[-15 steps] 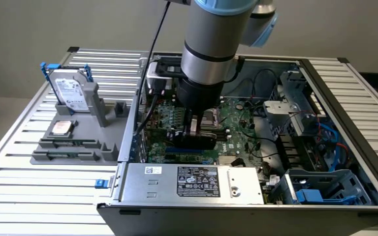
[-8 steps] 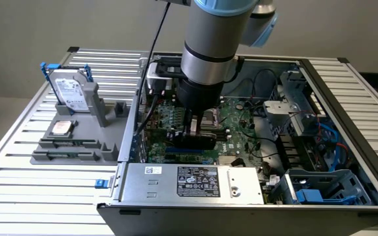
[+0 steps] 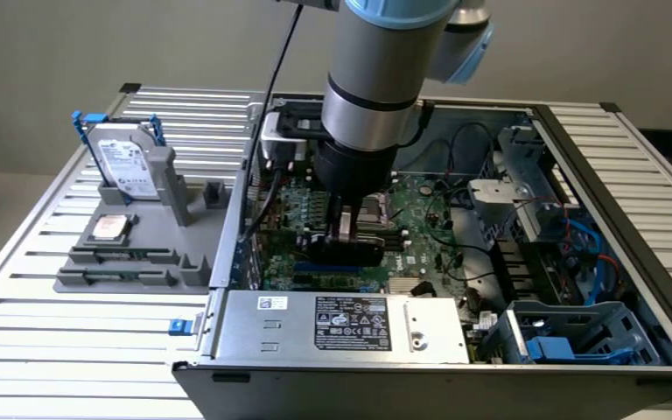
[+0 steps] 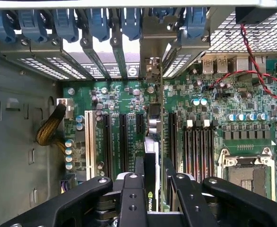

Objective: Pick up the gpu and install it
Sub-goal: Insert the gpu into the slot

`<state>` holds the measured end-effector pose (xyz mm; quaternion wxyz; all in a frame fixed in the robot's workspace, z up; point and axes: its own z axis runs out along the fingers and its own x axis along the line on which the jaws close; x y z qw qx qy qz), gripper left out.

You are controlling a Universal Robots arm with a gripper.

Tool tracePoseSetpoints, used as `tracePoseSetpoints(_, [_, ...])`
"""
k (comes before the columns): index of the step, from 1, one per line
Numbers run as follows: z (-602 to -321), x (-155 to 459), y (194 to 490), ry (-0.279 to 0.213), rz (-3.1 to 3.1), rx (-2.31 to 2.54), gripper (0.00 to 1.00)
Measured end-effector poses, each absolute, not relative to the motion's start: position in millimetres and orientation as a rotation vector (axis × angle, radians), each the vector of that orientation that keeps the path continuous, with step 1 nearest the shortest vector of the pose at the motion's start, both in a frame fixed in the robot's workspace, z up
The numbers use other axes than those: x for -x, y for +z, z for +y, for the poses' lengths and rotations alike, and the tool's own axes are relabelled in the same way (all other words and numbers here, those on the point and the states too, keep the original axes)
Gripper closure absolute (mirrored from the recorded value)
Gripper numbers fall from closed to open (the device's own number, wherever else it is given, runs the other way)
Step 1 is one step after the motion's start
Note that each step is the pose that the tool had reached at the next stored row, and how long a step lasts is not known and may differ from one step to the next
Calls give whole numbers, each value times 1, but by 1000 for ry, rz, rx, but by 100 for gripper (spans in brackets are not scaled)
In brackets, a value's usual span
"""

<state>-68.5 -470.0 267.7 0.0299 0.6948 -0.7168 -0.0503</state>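
Grips the gpu (image 4: 151, 156) in the end effector (image 4: 150, 184), with black metal fingers (image 4: 131, 198) drawn narrow on the card's thin edge. Carries it on edge, straight below the wrist, long axis running away from the grip toward the row of blue plastic latches (image 4: 98, 21) at the rear wall. Shows a black shroud with a small green logo near the grip, and the silver bracket end far from it.

Hangs low over the motherboard (image 4: 124, 94), lengthwise in line with the black slots (image 4: 122, 142), between a long white slot (image 4: 88, 142) and the memory sticks (image 4: 197, 146). Probably just above a slot or barely entering it; hard to tell edge-on.

In the exterior view, reaches with the end effector (image 3: 353, 236) down into the open steel case (image 3: 581, 149), the gpu (image 3: 342, 252) a flat black slab beneath.

Further out: glossy green board studded with silver capacitors, a square metal CPU socket (image 4: 245, 172), a thin red wire (image 4: 252, 71), a braided yellow cable (image 4: 51, 125).

Outside the case, on the ribbed metal bench (image 3: 32, 341): a gray tray (image 3: 137, 262) with a silver hard drive (image 3: 126, 166) standing upright.
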Motion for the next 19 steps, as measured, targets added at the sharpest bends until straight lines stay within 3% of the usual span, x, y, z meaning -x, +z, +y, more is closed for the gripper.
tracePoseSetpoints(19, [-470, 67, 270, -154, -2190, -2161, 74])
